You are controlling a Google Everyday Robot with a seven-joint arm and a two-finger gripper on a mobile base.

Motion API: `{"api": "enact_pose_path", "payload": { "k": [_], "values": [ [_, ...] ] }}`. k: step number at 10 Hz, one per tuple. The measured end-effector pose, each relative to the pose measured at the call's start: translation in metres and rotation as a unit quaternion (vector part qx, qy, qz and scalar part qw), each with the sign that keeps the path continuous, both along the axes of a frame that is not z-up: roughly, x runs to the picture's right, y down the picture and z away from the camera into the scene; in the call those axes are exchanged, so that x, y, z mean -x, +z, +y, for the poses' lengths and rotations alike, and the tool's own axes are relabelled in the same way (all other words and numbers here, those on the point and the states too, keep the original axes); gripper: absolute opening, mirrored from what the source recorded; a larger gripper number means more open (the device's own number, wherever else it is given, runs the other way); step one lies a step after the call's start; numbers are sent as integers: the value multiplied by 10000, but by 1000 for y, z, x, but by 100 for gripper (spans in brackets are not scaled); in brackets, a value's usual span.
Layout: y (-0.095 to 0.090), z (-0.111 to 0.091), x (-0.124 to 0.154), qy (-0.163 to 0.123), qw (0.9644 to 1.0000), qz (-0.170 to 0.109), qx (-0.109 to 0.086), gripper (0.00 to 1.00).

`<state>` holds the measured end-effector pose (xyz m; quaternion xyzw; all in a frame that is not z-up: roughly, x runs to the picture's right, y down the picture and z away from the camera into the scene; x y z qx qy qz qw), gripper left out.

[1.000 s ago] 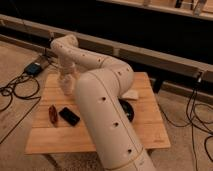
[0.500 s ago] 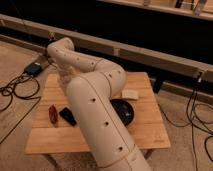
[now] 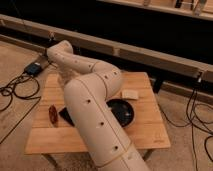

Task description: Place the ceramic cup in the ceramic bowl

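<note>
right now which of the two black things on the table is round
The ceramic bowl; the phone left of it is flat and rectangular. The gripper is hidden behind the arm.

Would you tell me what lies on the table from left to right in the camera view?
In order: reddish object → phone → bowl. The white block sits behind the bowl, so I skip it; the gripper is hidden behind the arm.

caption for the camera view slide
Robot arm arcs over a wooden table, gripper low at its back-left, ceramic bowl beside the arm.
</note>
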<state>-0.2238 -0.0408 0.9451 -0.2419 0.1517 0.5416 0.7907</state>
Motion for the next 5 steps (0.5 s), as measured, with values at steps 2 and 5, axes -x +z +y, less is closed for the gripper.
{"api": "enact_pose_path", "payload": {
  "k": [2, 5],
  "values": [
    [3, 1, -4, -26, 10000, 56, 7, 44],
    [0, 2, -10, 103, 9999, 73, 88, 13]
  ]
}}
